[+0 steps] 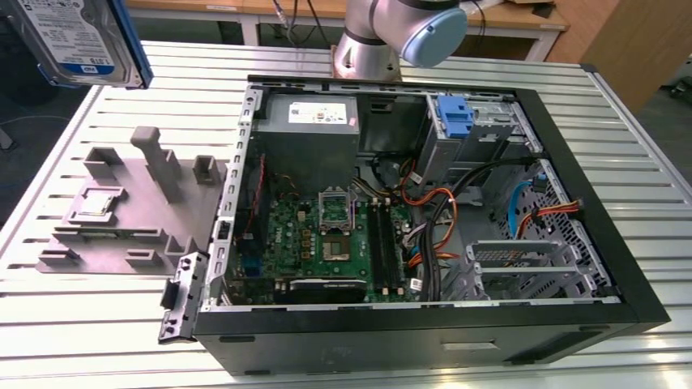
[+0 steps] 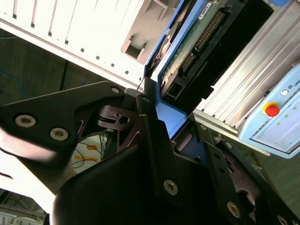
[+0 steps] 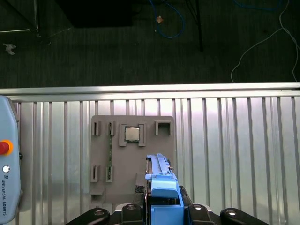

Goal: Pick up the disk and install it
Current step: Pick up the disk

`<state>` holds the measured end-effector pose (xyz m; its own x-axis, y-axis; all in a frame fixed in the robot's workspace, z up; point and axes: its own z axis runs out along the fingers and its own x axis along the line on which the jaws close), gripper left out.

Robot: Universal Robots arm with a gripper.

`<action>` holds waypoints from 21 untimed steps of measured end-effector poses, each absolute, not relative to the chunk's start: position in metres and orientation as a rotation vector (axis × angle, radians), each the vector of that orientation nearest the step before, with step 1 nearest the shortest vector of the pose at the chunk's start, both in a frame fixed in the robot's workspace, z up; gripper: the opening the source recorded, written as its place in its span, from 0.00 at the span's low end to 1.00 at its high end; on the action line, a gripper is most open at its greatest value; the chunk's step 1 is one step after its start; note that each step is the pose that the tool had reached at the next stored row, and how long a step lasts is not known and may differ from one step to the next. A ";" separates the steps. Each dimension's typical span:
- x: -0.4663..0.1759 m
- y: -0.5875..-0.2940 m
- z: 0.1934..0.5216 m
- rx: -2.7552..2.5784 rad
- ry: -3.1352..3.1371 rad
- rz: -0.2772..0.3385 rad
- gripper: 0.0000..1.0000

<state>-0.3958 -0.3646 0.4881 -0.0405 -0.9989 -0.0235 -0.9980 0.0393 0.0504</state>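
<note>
exterior view: the disk [image 1: 81, 40] hangs high in the air, label side facing the camera, above the bench's [image 1: 108, 340] far corner on the exterior view's left, well apart from the open computer case [image 1: 433, 332]. the case lies on its side on the slatted bench, with the motherboard [image 1: 324, 235] exposed, a grey power supply box [image 1: 313, 113] at the far end and a bare blue bracket [image 1: 454, 117] in the drive bay toward the exterior view's right. orange and black cables [image 1: 433, 219] run across the inside. beside the case, on the exterior view's left, sits a grey fixture [image 1: 119, 211] with slots and posts, and a small square chip [image 1: 96, 201] rests in one of its pockets. the arm's base [image 1: 395, 36] stands behind the case.

in the first wrist view the disk [image 3: 161, 185] is seen edge-on, its blue rail toward the camera, clamped between the black fingers of the gripper [image 3: 163, 211] over the fingers' tips. the grey fixture [image 3: 131, 154] and the chip [image 3: 132, 134] lie on the bench underneath it, and a pendant [image 3: 8, 173] with a red button lies at the bench's edge.

in the second wrist view the gripper [image 2: 157, 108] is closed on the disk [image 2: 197, 42], whose green circuit board and connector show.
</note>
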 end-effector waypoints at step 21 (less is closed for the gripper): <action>-0.391 -0.373 0.488 2.163 -2.252 -0.082 0.36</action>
<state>-0.3909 -0.3726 0.4880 -0.0407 -0.9989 -0.0234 -0.9979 0.0394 0.0504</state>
